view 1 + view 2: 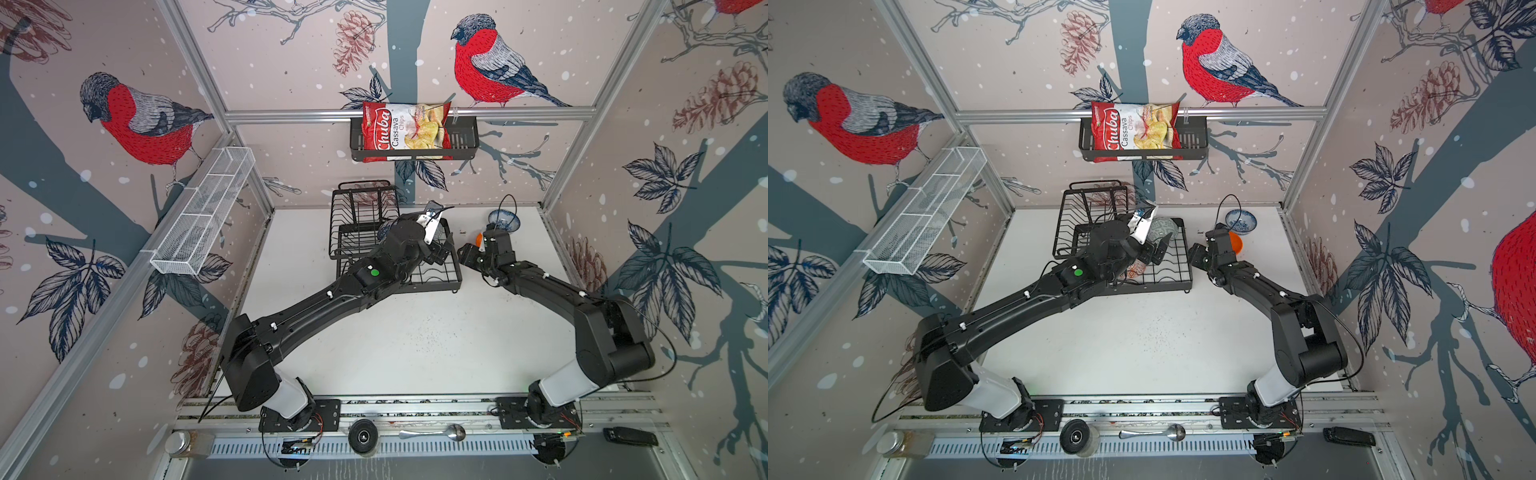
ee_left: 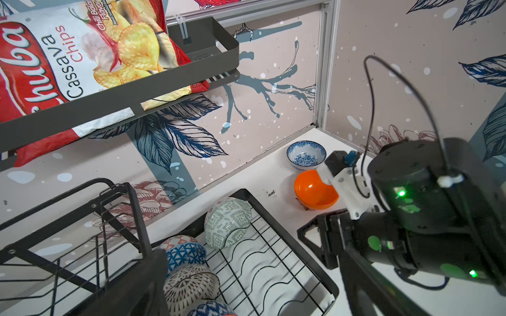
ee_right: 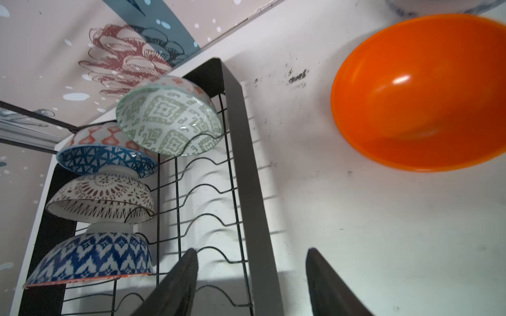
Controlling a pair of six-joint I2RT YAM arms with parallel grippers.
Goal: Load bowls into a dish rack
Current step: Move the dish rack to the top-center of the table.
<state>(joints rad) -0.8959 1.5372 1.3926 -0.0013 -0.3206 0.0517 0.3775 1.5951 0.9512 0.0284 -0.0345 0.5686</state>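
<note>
The black wire dish rack (image 1: 451, 279) (image 1: 1183, 266) (image 2: 276, 269) (image 3: 245, 153) stands at the back of the table. Several bowls lean in its wavy slots, among them a grey-green one (image 2: 227, 221) (image 3: 169, 117), a blue-triangle one (image 3: 106, 161) and a white lattice one (image 3: 101, 197). A plain orange bowl (image 1: 479, 239) (image 2: 315, 191) (image 3: 421, 93) and a blue-flowered bowl (image 1: 503, 219) (image 1: 1241, 220) (image 2: 306, 154) sit on the table right of the rack. My left gripper (image 1: 440, 249) (image 1: 1158, 249) hangs open and empty over the rack. My right gripper (image 1: 467, 253) (image 3: 252, 284) is open and empty by the rack's right rim, short of the orange bowl.
A black shelf basket (image 1: 465, 141) with a chips bag (image 1: 405, 131) hangs on the back wall above the rack. A white mesh basket (image 1: 203, 212) runs along the left wall. The two grippers are close together. A spoon (image 1: 432, 433) lies on the front rail.
</note>
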